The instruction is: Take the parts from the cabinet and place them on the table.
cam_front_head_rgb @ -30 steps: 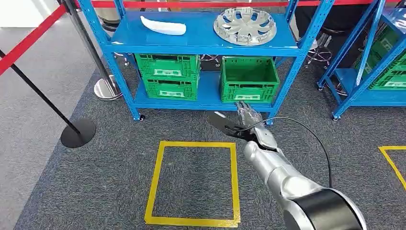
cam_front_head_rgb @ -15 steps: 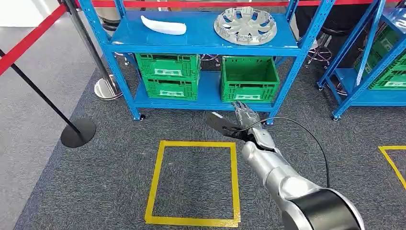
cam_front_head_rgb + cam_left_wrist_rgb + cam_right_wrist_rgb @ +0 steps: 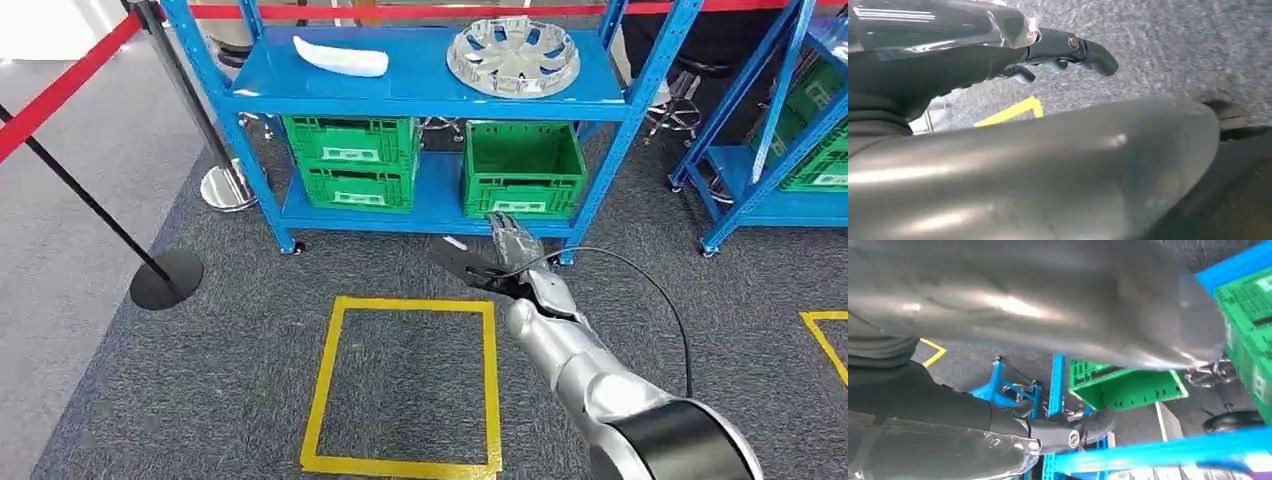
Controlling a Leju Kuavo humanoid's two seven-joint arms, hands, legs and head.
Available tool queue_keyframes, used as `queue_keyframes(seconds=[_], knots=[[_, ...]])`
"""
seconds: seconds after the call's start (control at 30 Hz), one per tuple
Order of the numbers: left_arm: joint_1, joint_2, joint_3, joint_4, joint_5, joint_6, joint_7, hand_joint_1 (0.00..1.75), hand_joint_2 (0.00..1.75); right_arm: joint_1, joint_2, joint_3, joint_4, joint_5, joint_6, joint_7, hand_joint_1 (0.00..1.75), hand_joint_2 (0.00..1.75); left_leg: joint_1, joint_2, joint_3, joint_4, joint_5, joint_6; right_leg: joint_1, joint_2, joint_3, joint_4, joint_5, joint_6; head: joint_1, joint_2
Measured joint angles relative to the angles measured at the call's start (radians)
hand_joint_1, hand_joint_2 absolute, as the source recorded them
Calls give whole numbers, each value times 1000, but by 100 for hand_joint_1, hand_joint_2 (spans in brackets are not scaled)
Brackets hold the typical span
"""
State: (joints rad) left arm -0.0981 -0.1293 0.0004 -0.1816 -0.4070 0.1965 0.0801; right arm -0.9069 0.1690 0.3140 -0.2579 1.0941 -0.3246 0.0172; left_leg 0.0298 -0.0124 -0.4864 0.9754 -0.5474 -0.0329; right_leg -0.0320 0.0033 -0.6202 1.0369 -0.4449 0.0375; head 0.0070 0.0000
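Three green crates sat on the blue cabinet's [image 3: 420, 88] lower shelf; both parts lay on the shelf above.
Stacked crates [image 3: 351, 160] stood at left, their contents hidden; the single crate [image 3: 522, 168] at right looked empty. White curved part [image 3: 340, 55] and silver wheel cover [image 3: 512, 55] rested well apart on the upper shelf. Right hand [image 3: 497, 264] was extended low toward the single crate, fingers spread, thumb apart, holding nothing. Left hand [image 3: 1058, 52] hung over grey carpet near yellow floor tape [image 3: 1008, 112]; its fingers were partly visible, open and holding nothing.
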Motion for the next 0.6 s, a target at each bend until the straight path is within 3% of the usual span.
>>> queue_keyframes(seconds=[0.1,0.13,0.17,0.23,0.27,0.3,0.33,0.37,0.4,0.43,0.47,0.5,0.57,0.6], knots=[[1,0,0,0,0,0,0,0,0,0,-3,0,-3,2,-8,-5,0,0,5,3,5,-5,-11,-10,0,4,1,6,-11,-27,-7,0],[1,0,0,0,0,0,0,0,0,-1,-3,-1,-6,2,-15,-11,0,0,5,7,-4,20,-22,-10,0,4,6,5,-15,-34,-6,0],[0,0,0,0,0,0,0,0,0,-5,-3,-1,-6,2,-20,-15,0,0,3,8,-38,83,-48,-10,2,4,8,5,-17,-38,-8,0],[0,0,0,0,-1,0,-1,0,0,-3,-3,-2,-6,2,-26,-25,0,0,0,8,-155,272,-112,-10,8,3,13,5,-25,-48,-9,0],[1,0,0,0,-2,0,-1,0,0,-1,-3,-2,-6,2,-34,-30,0,0,-1,8,-201,334,-120,-8,13,3,16,6,-28,-52,-10,0],[3,0,0,0,-3,1,-2,0,0,1,-3,-3,-6,2,-41,-36,0,0,-4,8,-227,350,-102,-2,17,4,21,6,-32,-54,-10,0],[4,0,1,0,-4,1,-5,0,0,0,-3,-5,-6,2,-51,-41,0,0,-8,8,-226,316,-61,6,20,5,28,5,-37,-55,-9,0],[4,0,1,0,-5,1,-5,0,0,-1,-2,-9,-6,2,-60,-45,0,0,-14,7,-202,243,-2,18,24,6,39,5,-44,-55,-10,0],[4,0,2,0,-5,1,-5,0,0,-3,0,-11,-9,2,-65,-49,0,0,-21,7,-168,149,59,33,27,7,51,5,-51,-54,-9,0],[4,1,3,0,-7,2,-5,0,0,-4,1,-13,-10,2,-71,-54,0,0,-32,7,-141,68,101,54,27,7,57,3,-57,-54,-9,0],[4,4,5,1,-9,2,-5,0,0,-8,2,-15,-10,1,-73,-56,0,0,-36,11,-128,57,84,63,36,8,59,3,-62,-47,-5,0],[2,2,4,1,-11,2,-5,0,0,-10,2,-18,-11,0,-73,-56,0,0,-39,11,-118,45,80,57,30,10,57,2,-63,-43,-9,0],[3,3,5,1,-13,2,-5,0,0,-9,2,-22,-12,-1,-74,-59,0,0,-40,7,-115,34,80,58,28,7,63,9,-48,-27,-10,0],[5,3,5,1,-15,2,-5,0,0,-10,1,-24,-14,-1,-75,-62,0,0,-32,6,-101,26,81,60,28,7,62,12,-50,-25,-8,0]])
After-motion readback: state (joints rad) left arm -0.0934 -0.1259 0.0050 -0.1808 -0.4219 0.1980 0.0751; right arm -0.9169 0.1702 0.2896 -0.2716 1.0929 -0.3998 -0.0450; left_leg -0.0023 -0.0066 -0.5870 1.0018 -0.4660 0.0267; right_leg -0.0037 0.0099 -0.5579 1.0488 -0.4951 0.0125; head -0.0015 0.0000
